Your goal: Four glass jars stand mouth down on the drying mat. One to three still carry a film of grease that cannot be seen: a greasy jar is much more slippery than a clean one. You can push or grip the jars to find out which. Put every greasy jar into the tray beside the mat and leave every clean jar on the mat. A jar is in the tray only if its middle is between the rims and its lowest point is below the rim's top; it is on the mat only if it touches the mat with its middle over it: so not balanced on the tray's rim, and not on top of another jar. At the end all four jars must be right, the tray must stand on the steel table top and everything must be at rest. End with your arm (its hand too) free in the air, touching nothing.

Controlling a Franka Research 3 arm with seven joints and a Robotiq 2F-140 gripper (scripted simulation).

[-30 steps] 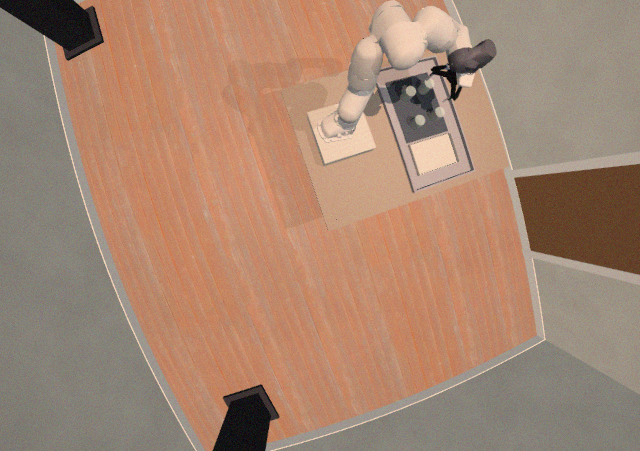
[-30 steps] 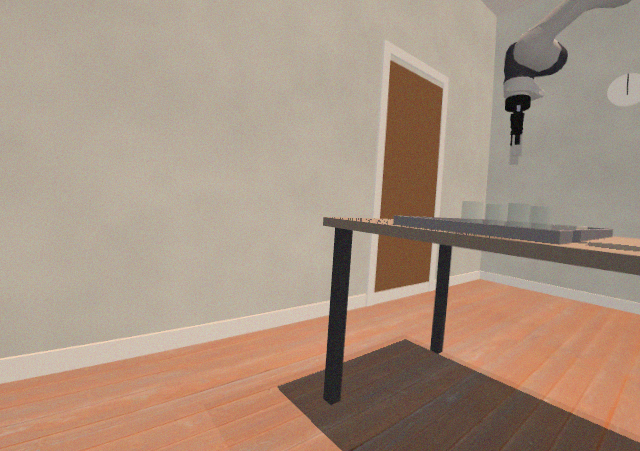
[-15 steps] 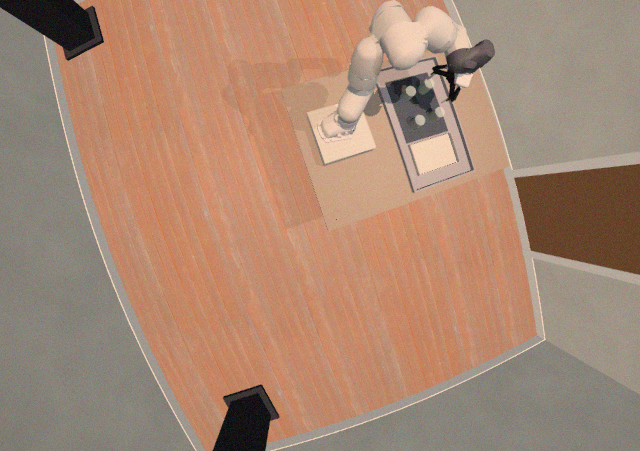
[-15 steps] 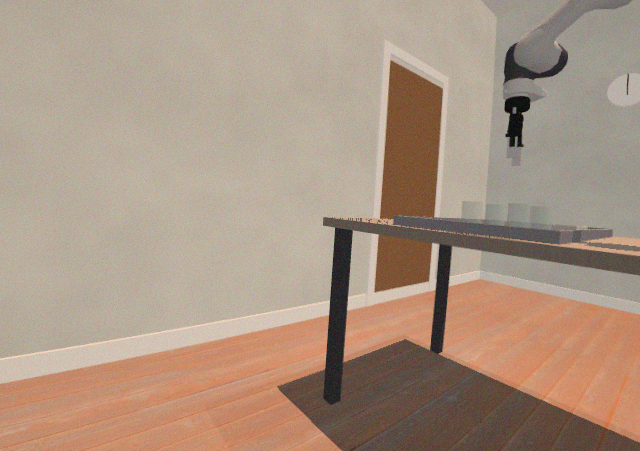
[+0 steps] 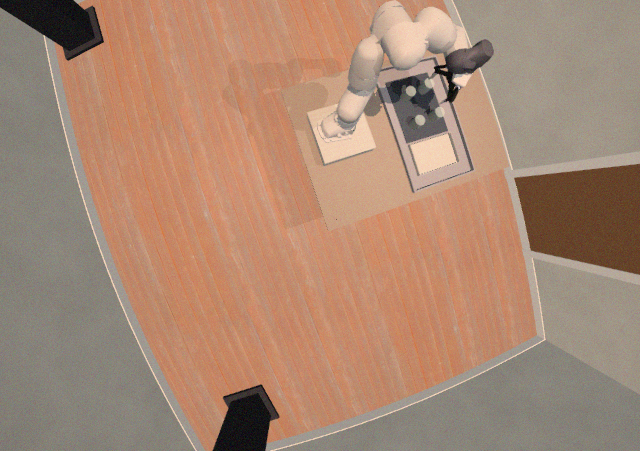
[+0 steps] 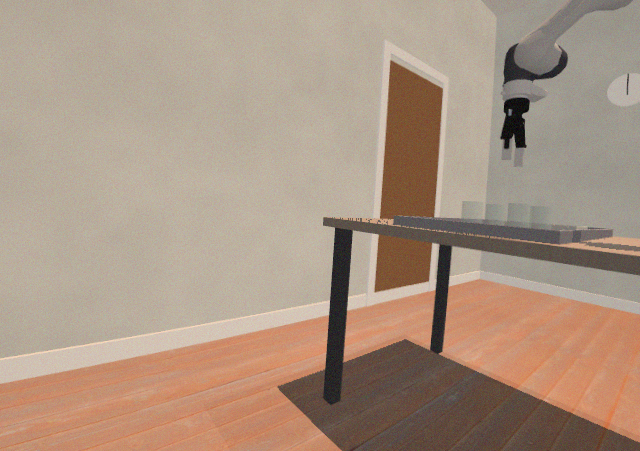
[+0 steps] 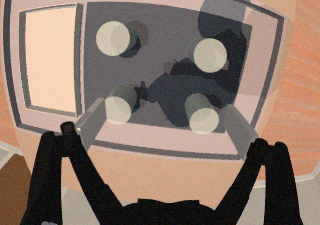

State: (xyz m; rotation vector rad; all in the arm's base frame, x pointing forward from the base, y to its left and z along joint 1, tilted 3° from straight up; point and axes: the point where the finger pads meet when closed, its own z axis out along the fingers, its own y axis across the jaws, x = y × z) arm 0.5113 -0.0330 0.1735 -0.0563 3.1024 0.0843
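Four pale glass jars stand mouth down and apart on the dark mat (image 5: 438, 130) (image 7: 155, 22). Beside the tray (image 5: 433, 154) (image 7: 50, 60), one jar (image 5: 420, 120) (image 7: 113, 38) is on the robot-base side and another jar (image 5: 439, 112) (image 7: 118, 110) on the far side. At the other end of the mat, one jar (image 5: 410, 90) (image 7: 210, 55) is on the base side and another jar (image 5: 428, 83) (image 7: 204, 121) on the far side. No jar shows in the tray. My gripper (image 6: 512, 158) (image 7: 166, 112) is open and empty, high above the jars, pointing down. Grease cannot be seen.
A raised grey rim (image 5: 467, 151) (image 7: 277, 60) surrounds the steel top (image 5: 442, 178) that bears mat and tray. The robot's base plate (image 5: 348, 151) lies beside it. The arm's shadow falls over part of the mat. In the exterior view the rim hides the jars' lower parts.
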